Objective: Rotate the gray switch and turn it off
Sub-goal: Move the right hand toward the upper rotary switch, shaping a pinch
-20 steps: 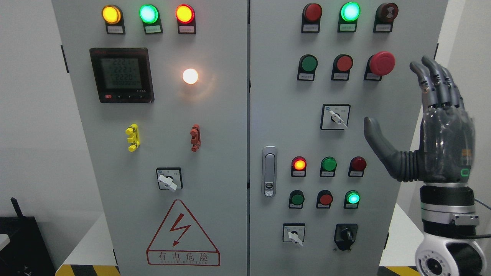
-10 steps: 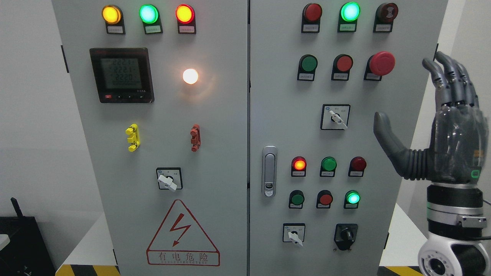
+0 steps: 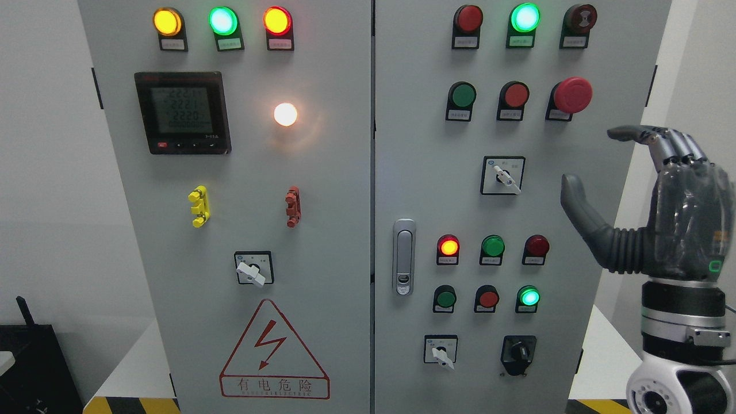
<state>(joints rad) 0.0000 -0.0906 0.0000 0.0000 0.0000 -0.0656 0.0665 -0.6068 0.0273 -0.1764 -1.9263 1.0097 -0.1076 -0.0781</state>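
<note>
The grey cabinet (image 3: 322, 190) stands on a white platform (image 3: 132, 368).

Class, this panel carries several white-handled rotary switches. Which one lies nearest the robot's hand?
The upper switch on the right door, below the red mushroom button. It sits left of the right hand; the others sit far lower or on the left door.

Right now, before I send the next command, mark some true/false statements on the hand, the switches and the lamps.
1. The right hand grips a switch. False: it hangs beside the cabinet, holding nothing.
2. The gray switch on the right door points down-right. True.
3. The red mushroom button sits above that switch, to its right. True.
4. The white lamp is off. False: it glows.
5. The meter is on the right door. False: left door.
</note>
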